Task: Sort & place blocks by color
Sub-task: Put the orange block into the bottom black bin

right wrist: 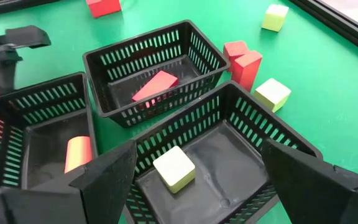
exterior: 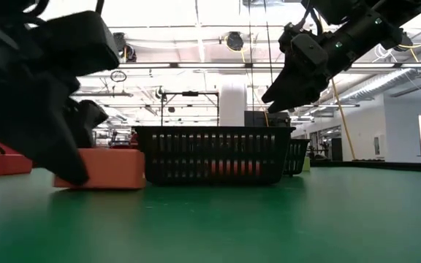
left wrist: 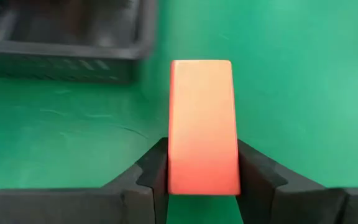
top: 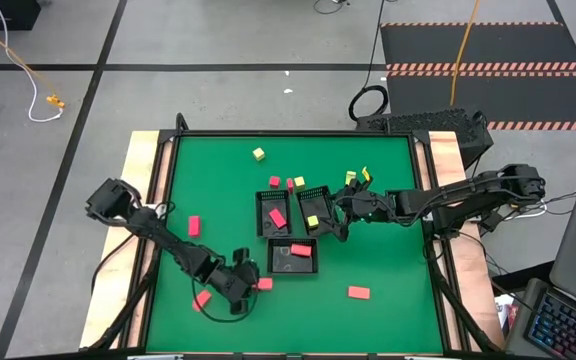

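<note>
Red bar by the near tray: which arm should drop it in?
Left. The left gripper already has the red bar between its fingers on the table, right beside the near tray. The right gripper hangs open over the tray holding a yellow cube, farther away.

Table [top: 388,300]: green top, dark frame, pale wooden strips along both sides.
Trays: three black mesh trays stood on the table near its middle: the left tray [top: 272,212], the right tray [top: 315,207] close beside it, and the near tray [top: 293,257] just in front of them.
Yellow-green blocks on the table: one cube [top: 258,154] alone toward the far edge; another [top: 299,182] just behind the trays.
Red blocks on the table: a pair [top: 275,182] just behind the left tray; one bar [top: 194,225] well left of the trays; one bar [top: 359,293] near the front right; one block [top: 265,284] just left of the near tray.
</note>
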